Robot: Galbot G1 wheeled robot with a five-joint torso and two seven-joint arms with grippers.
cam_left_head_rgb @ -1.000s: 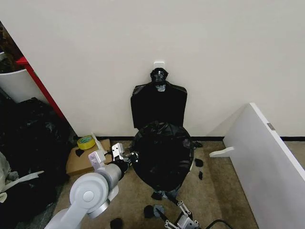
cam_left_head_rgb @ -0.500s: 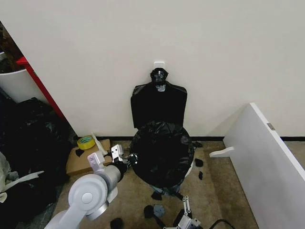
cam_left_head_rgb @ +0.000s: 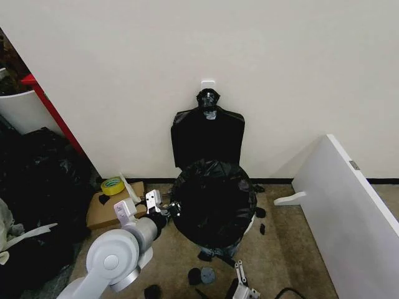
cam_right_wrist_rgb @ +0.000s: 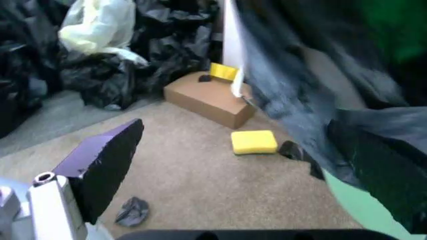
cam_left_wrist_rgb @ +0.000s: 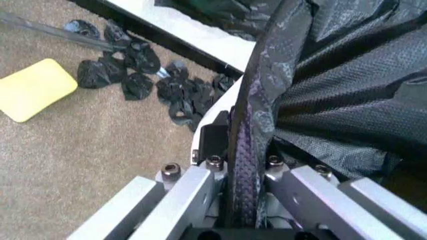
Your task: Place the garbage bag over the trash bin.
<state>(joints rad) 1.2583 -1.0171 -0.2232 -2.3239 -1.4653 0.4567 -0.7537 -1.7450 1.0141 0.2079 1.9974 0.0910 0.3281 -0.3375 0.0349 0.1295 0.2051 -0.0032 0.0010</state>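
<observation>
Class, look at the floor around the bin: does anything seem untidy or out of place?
Yes. Torn black plastic scraps litter the carpet beside the trash bin, and a yellow sponge lies loose there. The left pincer grips the garbage bag.

- Your left gripper (cam_left_wrist_rgb: 243,172) has its metal fingers (cam_left_wrist_rgb: 190,187) pinched on a fold of the thin, glossy black plastic garbage bag (cam_left_wrist_rgb: 333,75).
- A flat yellow sponge (cam_left_wrist_rgb: 35,88) lies on the tan carpet (cam_left_wrist_rgb: 80,150), near scattered black plastic scraps (cam_left_wrist_rgb: 157,75).

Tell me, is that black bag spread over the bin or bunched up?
Spread: the garbage bag lies open over the trash bin, one edge pinched in the left tool.
</observation>
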